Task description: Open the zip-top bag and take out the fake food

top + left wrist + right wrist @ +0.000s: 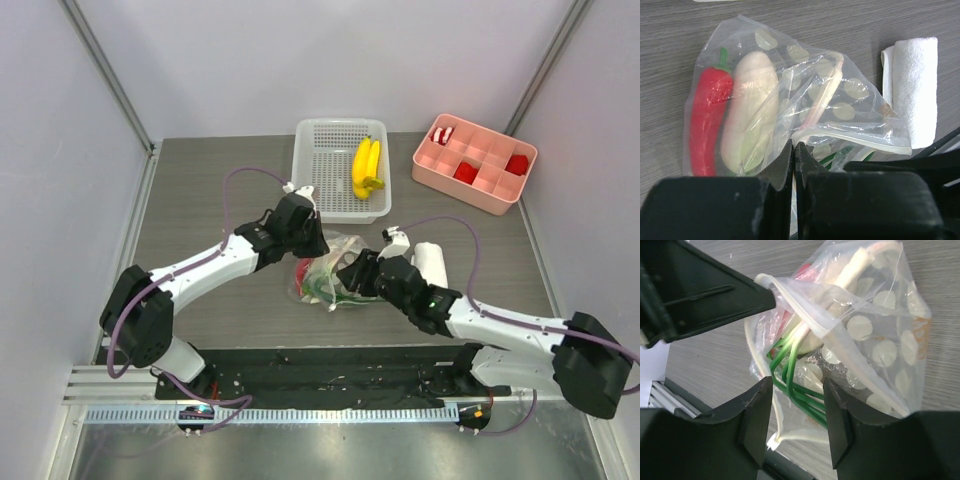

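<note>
Up close, my left gripper point(795, 150) is shut tight on the rim of the zip-top bag point(850, 95). The bag lies on the table point(200, 200). Inside it, a red chili point(710, 125) lies left of a white radish point(752, 100). Right of the bag, my right gripper point(797, 390) is open, with green stems point(782, 365) showing between its jaws.

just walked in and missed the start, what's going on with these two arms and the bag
The left gripper is shut on the edge of the dotted clear bag, holding its mouth open. The right gripper is open at that mouth, with the green stems between its jaws. The red chili and white radish are inside the bag. A yellow banana bunch already lies in the white basket behind.
</note>
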Controlling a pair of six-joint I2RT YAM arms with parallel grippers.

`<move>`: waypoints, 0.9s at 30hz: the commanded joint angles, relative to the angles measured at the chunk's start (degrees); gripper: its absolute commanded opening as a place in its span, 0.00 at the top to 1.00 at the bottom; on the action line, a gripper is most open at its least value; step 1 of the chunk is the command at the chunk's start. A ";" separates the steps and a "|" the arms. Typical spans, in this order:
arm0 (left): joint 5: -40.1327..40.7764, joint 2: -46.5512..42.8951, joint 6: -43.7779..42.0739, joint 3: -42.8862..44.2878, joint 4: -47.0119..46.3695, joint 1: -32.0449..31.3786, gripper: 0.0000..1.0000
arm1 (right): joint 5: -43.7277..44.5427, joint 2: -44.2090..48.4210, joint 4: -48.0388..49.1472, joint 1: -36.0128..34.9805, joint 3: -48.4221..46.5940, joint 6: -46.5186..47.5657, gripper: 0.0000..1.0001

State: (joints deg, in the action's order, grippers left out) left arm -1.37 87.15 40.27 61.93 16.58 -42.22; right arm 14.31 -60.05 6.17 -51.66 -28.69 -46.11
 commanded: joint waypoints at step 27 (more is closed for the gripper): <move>4.27 -2.52 0.51 0.56 -1.20 -1.90 1.00 | 15.75 -31.08 50.33 -0.28 0.91 -3.64 0.59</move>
State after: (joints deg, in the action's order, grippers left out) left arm 1.58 86.41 40.36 61.93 16.58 -43.88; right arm 26.33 -89.38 47.11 -51.66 -25.93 -51.59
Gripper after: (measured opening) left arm 0.003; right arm 0.422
